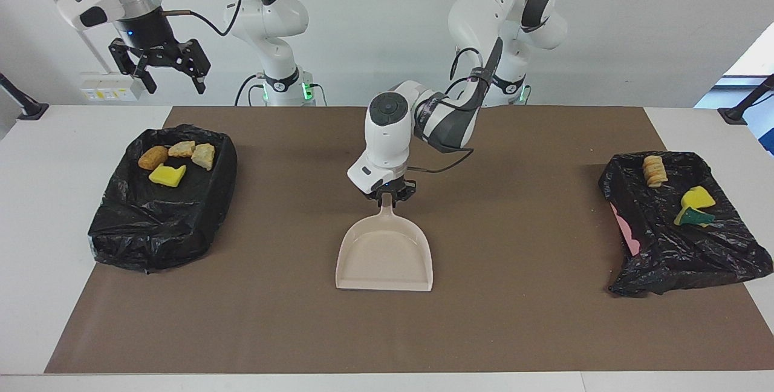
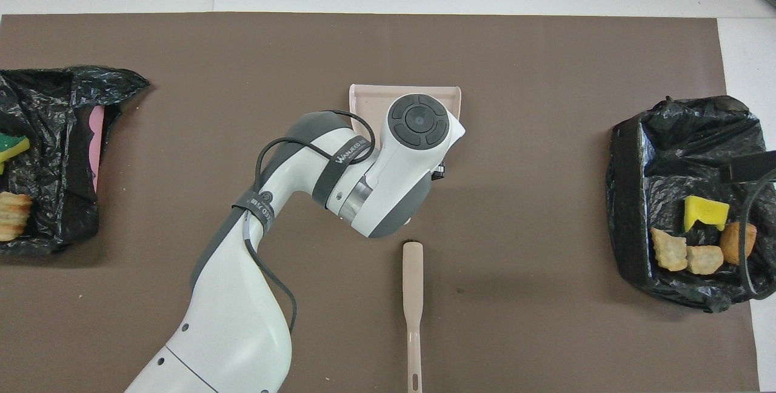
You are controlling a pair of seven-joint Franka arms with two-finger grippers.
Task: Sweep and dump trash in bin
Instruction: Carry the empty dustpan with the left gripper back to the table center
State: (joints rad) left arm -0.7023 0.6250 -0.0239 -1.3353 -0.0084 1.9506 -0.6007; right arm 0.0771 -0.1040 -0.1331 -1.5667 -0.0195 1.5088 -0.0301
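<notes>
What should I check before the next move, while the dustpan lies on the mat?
1. Dustpan empty and flat on the mat: ok.
2. All trash inside the two bins, none on the mat: ok.
3. Left gripper at the dustpan's handle, hold firm: cannot tell.
4. Right gripper open and raised, waiting: ok.
5. Brush lying free, nearer to the robots than the dustpan: ok.

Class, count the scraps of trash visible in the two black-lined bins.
6. Four lie in the bin at the right arm's end: orange-brown lump, two beige chunks, yellow piece. Two lie in the other bin: ridged chunk, green-backed sponge.
</notes>
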